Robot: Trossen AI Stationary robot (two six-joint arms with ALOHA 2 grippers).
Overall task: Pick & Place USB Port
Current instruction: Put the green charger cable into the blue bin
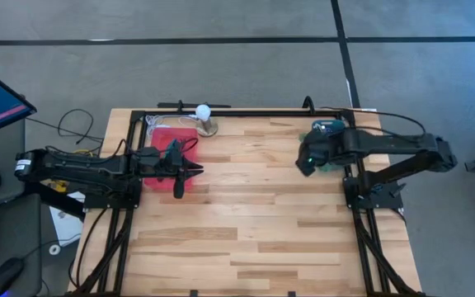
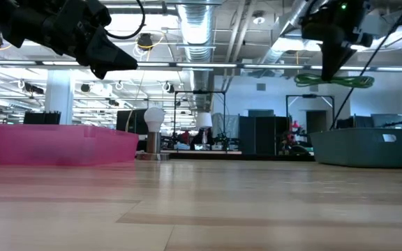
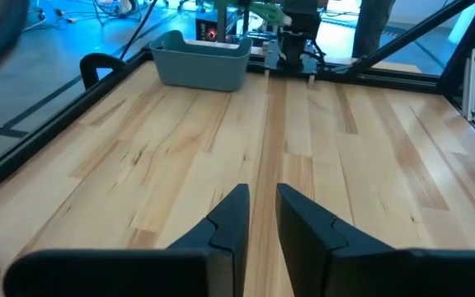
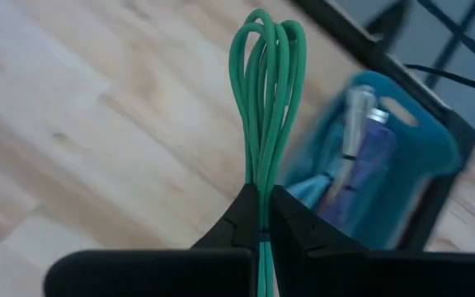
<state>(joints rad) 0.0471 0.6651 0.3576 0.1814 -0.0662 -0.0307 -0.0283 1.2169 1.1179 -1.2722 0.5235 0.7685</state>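
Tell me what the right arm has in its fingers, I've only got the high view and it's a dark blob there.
Observer: The right gripper is shut on a looped green cable.
Operator: Is the cable clear of the table?
Observer: Yes. In the low view it hangs well above the table, higher than the rim of the teal bin.
Operator: Anything else in that bin?
Observer: The right wrist view shows a purplish item lying in it, too blurred to name.
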